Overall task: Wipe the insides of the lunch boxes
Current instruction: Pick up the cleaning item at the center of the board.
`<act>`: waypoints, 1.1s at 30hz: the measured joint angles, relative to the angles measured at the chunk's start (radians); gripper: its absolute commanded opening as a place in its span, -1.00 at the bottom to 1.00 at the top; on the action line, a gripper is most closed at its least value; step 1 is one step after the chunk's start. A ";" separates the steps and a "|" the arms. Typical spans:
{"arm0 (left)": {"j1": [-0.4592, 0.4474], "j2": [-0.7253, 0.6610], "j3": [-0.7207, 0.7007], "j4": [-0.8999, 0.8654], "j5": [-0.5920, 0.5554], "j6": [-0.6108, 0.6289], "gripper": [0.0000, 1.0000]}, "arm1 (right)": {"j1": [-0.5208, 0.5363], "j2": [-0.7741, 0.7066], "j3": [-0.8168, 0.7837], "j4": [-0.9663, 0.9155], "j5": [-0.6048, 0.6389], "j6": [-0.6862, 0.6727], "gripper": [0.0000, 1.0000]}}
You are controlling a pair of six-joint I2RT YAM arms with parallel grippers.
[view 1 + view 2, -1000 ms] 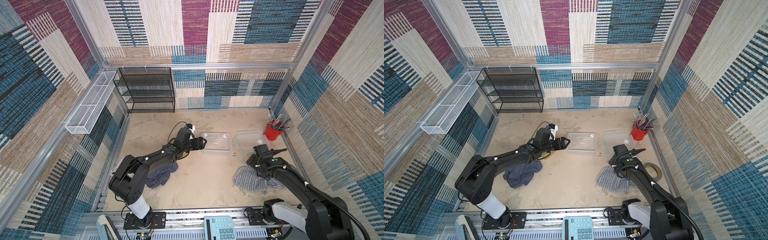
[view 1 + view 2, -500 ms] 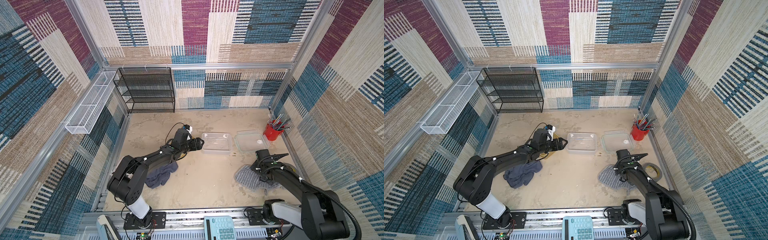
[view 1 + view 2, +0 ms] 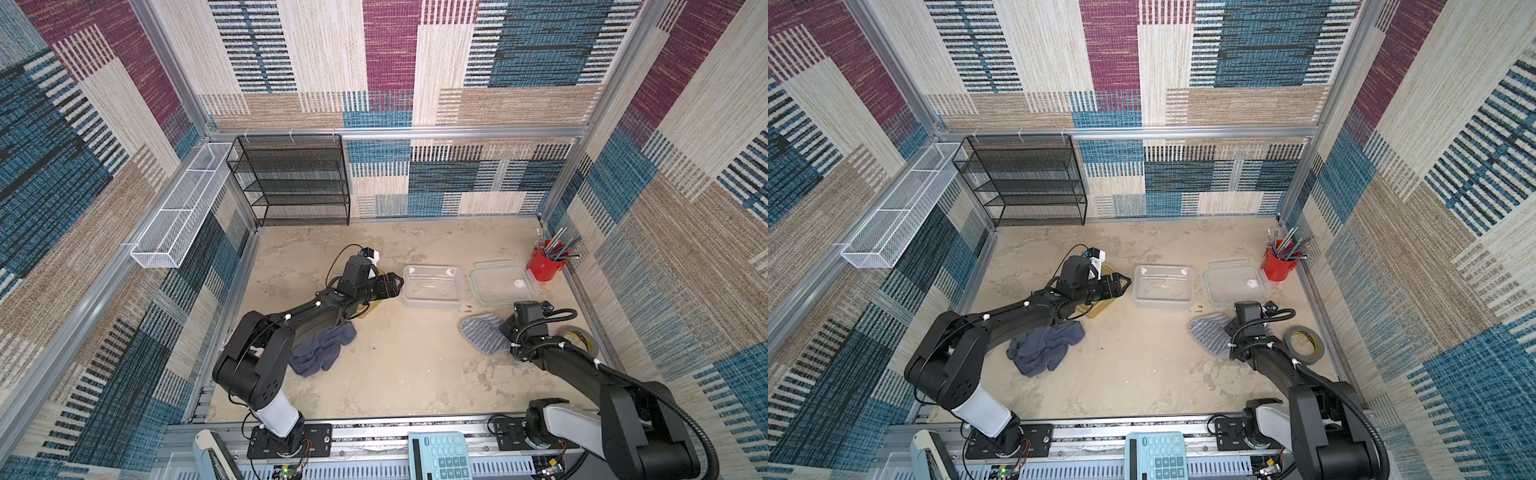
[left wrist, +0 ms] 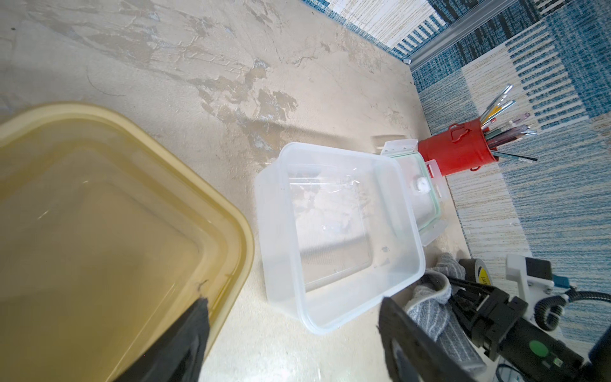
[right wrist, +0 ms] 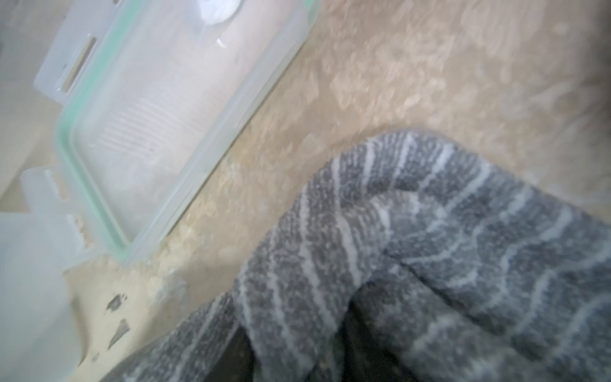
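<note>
The clear lunch box point(image 3: 434, 286) point(image 3: 1163, 286) stands open in mid-table, and its green-rimmed lid point(image 3: 500, 284) point(image 5: 158, 109) lies to its right. Most of the amber lunch box point(image 4: 99, 215) point(image 3: 1100, 309) is hidden under my left arm. Just left of the clear box, my left gripper point(image 3: 398, 284) point(image 4: 294, 304) hovers open and holds nothing. A fold of the grey striped cloth point(image 3: 482, 332) point(image 5: 429, 231) bunches up between the dark fingers of my right gripper point(image 3: 509, 328) point(image 5: 291, 340), which is pressed down and closing on it, in front of the lid.
A dark blue cloth point(image 3: 320, 349) lies beneath my left arm. A red pen cup point(image 3: 544, 266) stands at the right wall and a tape roll point(image 3: 1304, 345) lies beside my right arm. A black mesh shelf point(image 3: 291, 183) fills the back left, and a calculator point(image 3: 440, 457) sits on the front rail.
My right gripper has come down onto the grey striped cloth and is closing on a fold of it, and the cloth has bunched. My left arm has barely moved.
</note>
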 measured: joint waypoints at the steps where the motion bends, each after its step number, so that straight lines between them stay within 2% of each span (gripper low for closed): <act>1: 0.000 0.000 0.000 0.000 0.001 0.000 0.64 | 0.000 -0.023 -0.001 -0.016 -0.029 0.005 -0.61; 4: 0.000 0.000 0.000 0.000 0.002 0.000 0.64 | 0.002 -0.107 -0.013 -0.092 -0.110 0.013 -0.83; 7: 0.000 0.000 0.000 -0.001 0.001 0.000 0.64 | 0.004 -0.226 -0.014 -0.117 -0.136 0.011 -0.97; 14: 0.000 0.000 0.013 -0.008 0.001 0.000 0.63 | 0.004 -0.414 0.041 -0.116 -0.159 -0.048 -1.00; 26: 0.000 0.016 0.027 -0.017 0.023 -0.005 0.61 | 0.015 -0.455 0.249 -0.101 -0.185 -0.159 -1.00; 33: 0.000 0.059 0.063 -0.021 0.057 -0.008 0.53 | 0.107 -0.375 0.375 -0.056 -0.195 -0.251 -1.00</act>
